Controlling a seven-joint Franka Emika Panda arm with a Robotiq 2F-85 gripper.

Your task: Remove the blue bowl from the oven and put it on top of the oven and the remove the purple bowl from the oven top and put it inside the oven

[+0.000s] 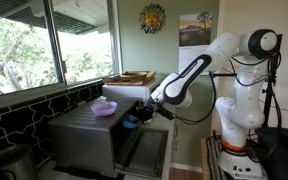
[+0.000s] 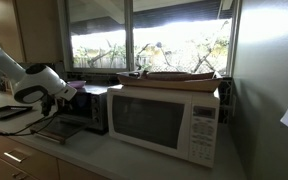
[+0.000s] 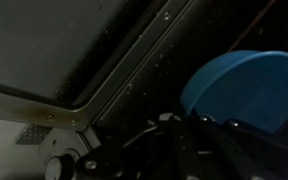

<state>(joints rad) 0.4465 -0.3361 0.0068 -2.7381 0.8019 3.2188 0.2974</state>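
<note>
Blue bowl [image 3: 249, 88] fills the right side of the wrist view, bright and round. Its lower rim meets the dark, blurred parts of the end effector along the bottom of the picture. To its left runs a dark slanted surface with a pale metal edge, too dim to name with certainty. The end effector is clenched on the bowl.

In an exterior view, reading left to right, a large window [image 1: 34, 45] comes first, with trees outside. Next is the oven [image 1: 84, 135], a dark-grey metal box, with the purple bowl [image 1: 104, 108] sitting on its flat top. The oven's door [image 1: 144, 150] hangs open, folded down at the front. Just above the door, at the mouth of the oven, is the end effector [image 1: 136, 117], with a patch of the blue bowl [image 1: 130, 122] showing at its tip. Behind stands a white box appliance [image 1: 129, 90] carrying a wooden tray [image 1: 130, 76]. At the far right stands the white arm [image 1: 234, 90], its forearm reaching left and down toward the oven.

In an exterior view from another side, the arm [image 2: 29, 85] enters from the left, in front of the oven [image 2: 89, 112] and above its open door [image 2: 49, 130]. A hint of the purple bowl [image 2: 76, 87] shows on the oven top. To the right sits the white box appliance [image 2: 164, 120] with the wooden tray [image 2: 174, 78] on it. Both appliances rest on a pale counter [image 2: 114, 160], with a window behind them.
</note>
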